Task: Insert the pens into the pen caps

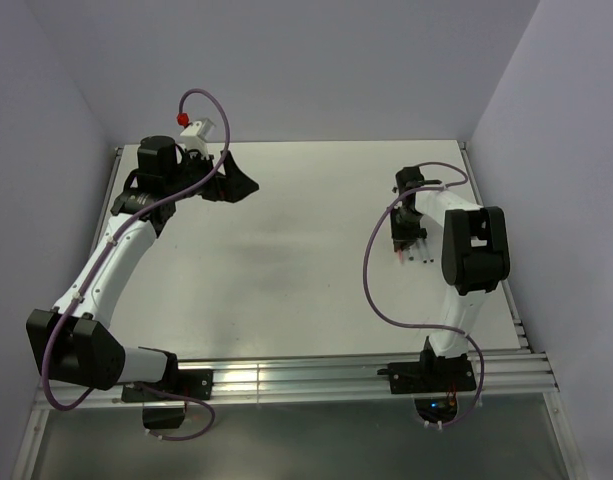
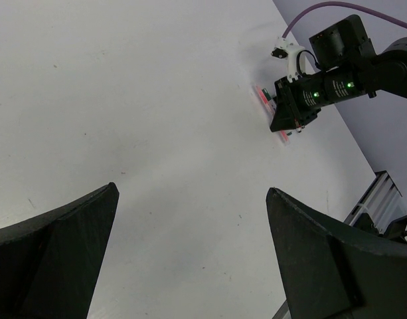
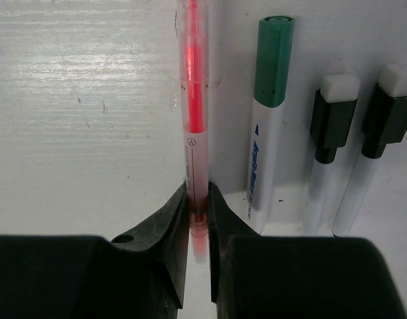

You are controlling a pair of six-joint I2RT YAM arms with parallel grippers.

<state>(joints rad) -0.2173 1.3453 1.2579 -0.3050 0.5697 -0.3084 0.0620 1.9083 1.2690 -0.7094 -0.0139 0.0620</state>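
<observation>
**penfan42:** so where's the red pen (image 3: 193, 100) at right now?

**yam_watcher:** it's pinched in the right gripper (image 3: 198, 199). the jaws are clamped onto the barrel near one end and the rest of the pen sticks straight out ahead of the fingers. the barrel is clear with a red core. can't tell if it's resting on the table (image 1: 306, 260) or just above it.

**penfan42:** and the other pens?

**yam_watcher:** they're lying in a row on the table beside it, all roughly parallel. just next to the red one there's a fatter white pen (image 3: 264, 166) with a green cap (image 3: 275, 63) on its far end. past that are two thin white pens (image 3: 319, 193) (image 3: 356, 193), each wearing one of the black caps (image 3: 332, 119) (image 3: 388, 119). they're close together but not touching. from the top view that whole bunch sits on the right side of the table, under the right wrist.

**penfan42:** is the left arm doing anything?

**yam_watcher:** nope. the left gripper (image 2: 191, 193) is over at the far left of the table, well apart from the pens. its fingers (image 2: 57, 259) are spread wide with nothing between them, and its camera looks across at the right arm.
</observation>
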